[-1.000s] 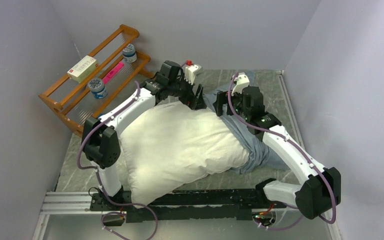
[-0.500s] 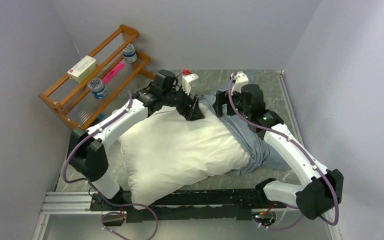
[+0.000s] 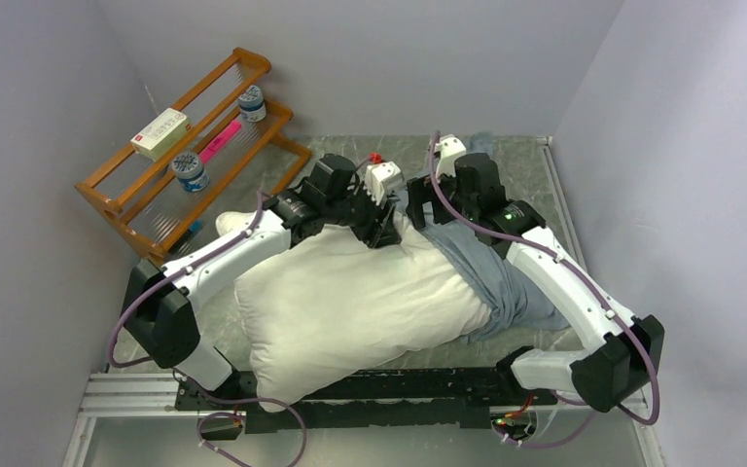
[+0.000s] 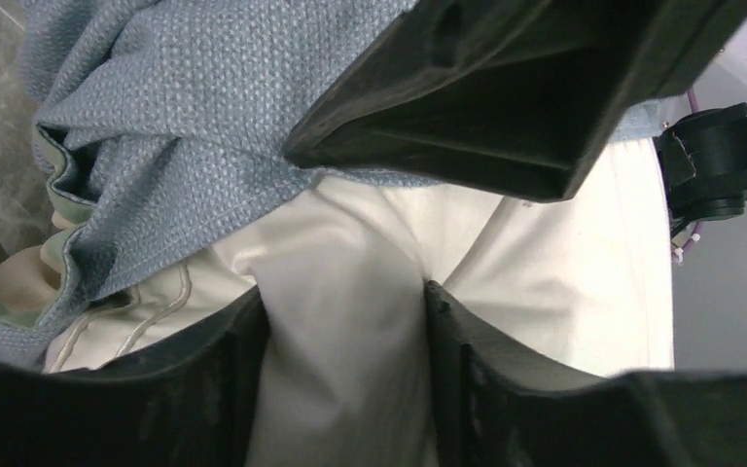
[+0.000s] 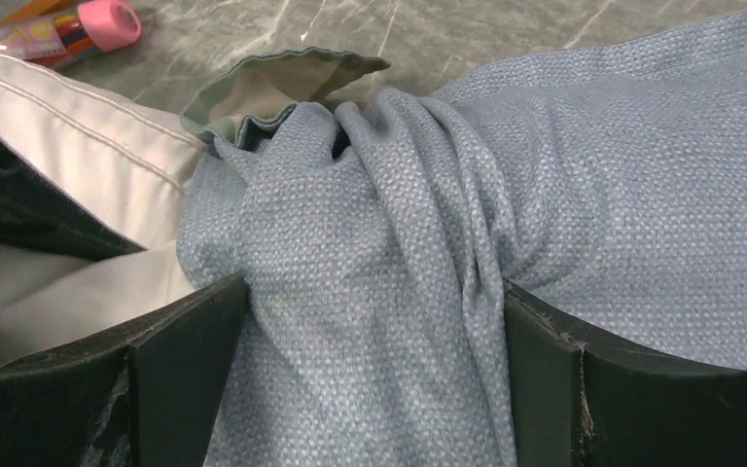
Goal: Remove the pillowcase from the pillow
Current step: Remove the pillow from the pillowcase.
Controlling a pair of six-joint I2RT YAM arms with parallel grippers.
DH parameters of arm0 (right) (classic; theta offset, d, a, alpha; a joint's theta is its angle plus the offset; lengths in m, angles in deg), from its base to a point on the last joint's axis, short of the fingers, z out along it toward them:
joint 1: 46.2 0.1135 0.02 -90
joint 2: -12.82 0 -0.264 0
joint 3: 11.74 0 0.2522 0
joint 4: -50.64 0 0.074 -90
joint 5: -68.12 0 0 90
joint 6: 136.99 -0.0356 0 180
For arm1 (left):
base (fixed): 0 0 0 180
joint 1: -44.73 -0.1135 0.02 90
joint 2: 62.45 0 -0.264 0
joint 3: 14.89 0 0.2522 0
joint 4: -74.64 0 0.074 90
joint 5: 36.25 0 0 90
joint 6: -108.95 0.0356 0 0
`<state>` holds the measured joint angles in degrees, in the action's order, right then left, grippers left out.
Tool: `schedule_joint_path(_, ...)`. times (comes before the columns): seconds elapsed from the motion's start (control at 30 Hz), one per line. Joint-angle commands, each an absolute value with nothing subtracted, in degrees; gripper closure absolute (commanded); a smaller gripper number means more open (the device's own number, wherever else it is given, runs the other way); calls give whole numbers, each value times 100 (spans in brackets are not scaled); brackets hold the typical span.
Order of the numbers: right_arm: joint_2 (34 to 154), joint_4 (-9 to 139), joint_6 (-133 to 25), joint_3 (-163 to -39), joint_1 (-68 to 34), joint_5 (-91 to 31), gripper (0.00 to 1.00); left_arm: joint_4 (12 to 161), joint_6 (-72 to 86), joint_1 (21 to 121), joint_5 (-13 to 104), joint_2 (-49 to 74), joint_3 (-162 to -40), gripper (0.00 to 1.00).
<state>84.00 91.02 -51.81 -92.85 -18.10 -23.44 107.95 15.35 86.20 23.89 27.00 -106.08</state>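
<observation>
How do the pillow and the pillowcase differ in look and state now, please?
The pillow is plain white, the pillowcase blue-grey with a green edge. The pillow is plump and mostly bare; the pillowcase is bunched at its right end. The left gripper is closing on the pillow, the right gripper is open around the pillowcase. Both are soft.

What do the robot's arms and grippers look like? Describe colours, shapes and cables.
The left arm and right arm have white links, chunky black joints and a looping purple cable. The left gripper and right gripper are black, two-fingered, each beside a white camera block.
</observation>
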Motion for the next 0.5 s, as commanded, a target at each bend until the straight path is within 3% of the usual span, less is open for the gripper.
schedule_joint_path(0.0,8629,9566,-4999,-9578,-1625,-2375,5,11317,1383,9069,2035,2290,-10374,51)
schedule_joint_path(0.1,8656,9627,-4935,-9568,-1623,-1949,6,11293,1338,9156,2182,2127,-10271,66)
schedule_joint_path(0.27,8733,9681,-4779,-9602,-1631,-1156,16,11363,1346,9235,2361,1833,-10025,94)
schedule_joint_path(0.47,8929,9678,-4579,-9697,-1639,-39,30,11422,1308,9236,2535,1338,-9662,95)
